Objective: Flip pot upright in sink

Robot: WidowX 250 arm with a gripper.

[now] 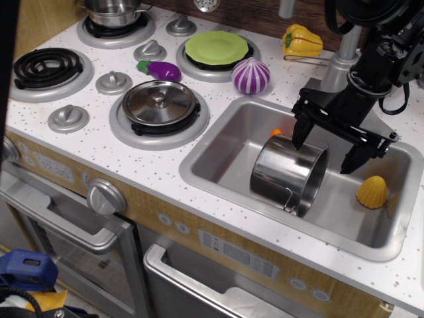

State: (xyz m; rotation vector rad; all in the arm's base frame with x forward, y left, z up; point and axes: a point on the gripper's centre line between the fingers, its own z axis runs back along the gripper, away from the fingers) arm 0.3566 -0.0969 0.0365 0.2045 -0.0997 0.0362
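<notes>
The pot [285, 173] is shiny steel with thin wire loop handles. It lies tilted on its side in the sink [232, 139], its open mouth facing right and a wire handle at its lower front. My gripper [322, 147] is black and open, its two fingers spread wide just above and behind the pot's upper rim, pointing down into the sink. The left finger [299, 132] is close to the pot's top edge; the right finger [351, 159] hangs clear of it. Nothing is held.
A yellow corn piece [372, 192] lies at the sink's right end, and something orange [275, 132] shows behind the pot. On the counter are a flat steel lid [159, 103], a purple-striped onion [250, 75], an eggplant [161, 69], a green plate [216, 48], a yellow pepper [301, 41], a smaller pot [114, 12] and the faucet [341, 59].
</notes>
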